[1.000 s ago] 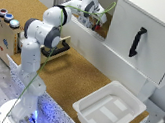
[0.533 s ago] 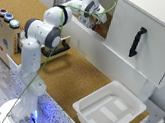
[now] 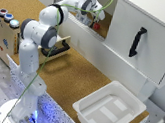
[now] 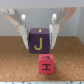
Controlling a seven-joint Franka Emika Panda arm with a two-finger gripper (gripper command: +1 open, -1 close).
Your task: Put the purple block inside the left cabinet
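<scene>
Cork-brown table [image 3: 74, 80] fills the scene, with white walls behind, and the arm [image 3: 41, 32] is reaching up to the table's far edge, right into the left cabinet [image 3: 103, 32].

The wrist view has it close up: the purple block [image 4: 39, 41], with a yellow J on its face, sits squarely between the fingers [image 4: 56, 31], low over the cabinet's cork floor. The fingers are set narrow, one tight on each side. They are clamping the block. I can't tell whether the block is resting on the floor.

By my reading the grip has only just been taken and the block is inside the compartment. What's left is to set it in place inside, let go, and back out.

Watch the red block [image 4: 45, 64], marked H, lying on the same floor just beside the purple one. It looks easy to knock on the way out.

The door [image 3: 137, 42], with its black handle, hangs on the exterior view's right of the opening. A wooden box [image 3: 1, 28] with coloured buttons sits at the table's edge on that view's left, its drawer [image 3: 59, 50] pulled out. A white tray [image 3: 139, 103] lies at the near corner on that view's right, well apart. A green cable [image 3: 54, 47] trails along the arm.
</scene>
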